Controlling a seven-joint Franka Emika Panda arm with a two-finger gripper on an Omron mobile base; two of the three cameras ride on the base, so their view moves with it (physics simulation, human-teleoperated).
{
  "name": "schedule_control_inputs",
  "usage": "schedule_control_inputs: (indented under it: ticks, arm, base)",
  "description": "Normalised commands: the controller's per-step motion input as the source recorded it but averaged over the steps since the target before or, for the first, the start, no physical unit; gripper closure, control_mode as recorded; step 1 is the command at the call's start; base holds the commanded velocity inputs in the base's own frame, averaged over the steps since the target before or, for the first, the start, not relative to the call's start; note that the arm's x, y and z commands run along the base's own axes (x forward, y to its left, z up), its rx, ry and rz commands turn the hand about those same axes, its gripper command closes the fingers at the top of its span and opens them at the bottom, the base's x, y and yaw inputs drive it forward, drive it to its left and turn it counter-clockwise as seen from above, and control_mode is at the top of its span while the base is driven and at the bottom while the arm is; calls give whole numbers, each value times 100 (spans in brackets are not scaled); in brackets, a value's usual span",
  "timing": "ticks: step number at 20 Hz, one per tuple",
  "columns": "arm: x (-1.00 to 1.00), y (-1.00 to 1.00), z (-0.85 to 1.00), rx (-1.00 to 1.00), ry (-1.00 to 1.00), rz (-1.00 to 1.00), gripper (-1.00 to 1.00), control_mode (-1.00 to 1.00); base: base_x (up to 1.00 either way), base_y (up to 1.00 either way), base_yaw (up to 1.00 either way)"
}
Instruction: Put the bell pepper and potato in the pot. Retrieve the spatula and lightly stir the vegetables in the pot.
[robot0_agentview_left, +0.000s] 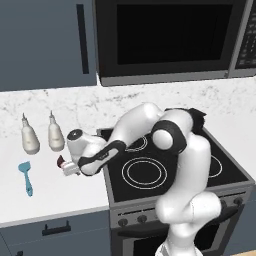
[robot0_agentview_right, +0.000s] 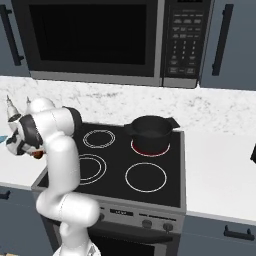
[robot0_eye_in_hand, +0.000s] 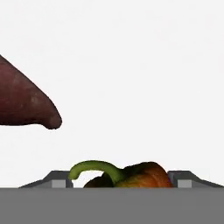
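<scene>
- Nearest the hand camera sits the bell pepper (robot0_eye_in_hand: 131, 176), orange-red with a curled green stem, lying between the two finger tips (robot0_eye_in_hand: 59, 179) at the bottom of that view — the gripper (robot0_eye_in_hand: 120, 180) straddles it, low over the white counter (robot0_agentview_left: 55, 192).
- Whether the fingers are pressing on the pepper or only standing beside it, I cannot tell; the tips sit apart on either side of it with the pepper in the gap.
- Just beyond and to the left in the hand view lies the potato (robot0_eye_in_hand: 24, 103), a dark maroon lump whose pointed end aims toward the pepper; the two are near but not touching.
- From the left base view the gripper (robot0_agentview_left: 69, 168) reaches out left of the stove, down at counter level, with a bit of maroon showing just beside it.
- Judged from this, the coming move turns on the pot (robot0_agentview_right: 150, 133): it stands on the far right burner of the stove (robot0_agentview_right: 150, 190), well apart from the hand — a lift and a long carry to the right across the cooktop.
- On the counter's left lies the spatula (robot0_agentview_left: 26, 177), blue, its long axis running near to far, blade at the far end.
- Behind it stand two white bottles (robot0_agentview_left: 29, 136); above the stove hangs a dark microwave (robot0_agentview_right: 100, 40), with grey-blue cabinets (robot0_agentview_left: 45, 40) around.
</scene>
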Motion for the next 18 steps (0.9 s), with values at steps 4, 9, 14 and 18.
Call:
schedule_control_inputs:
  ticks: [4, 9, 14, 18]
  arm:
    - [0, 0, -27, -7, 5, 0, 100, -100]
    - [-9, -32, 11, -1, -1, -2, 100, -100]
    - [-57, -91, 87, 2, -23, -5, 100, -100]
    - [-74, -100, 100, 3, -35, -4, 100, -100]
  base:
    - [0, 0, 0]
    - [0, 0, 0]
    - [0, 0, 0]
    - [0, 0, 0]
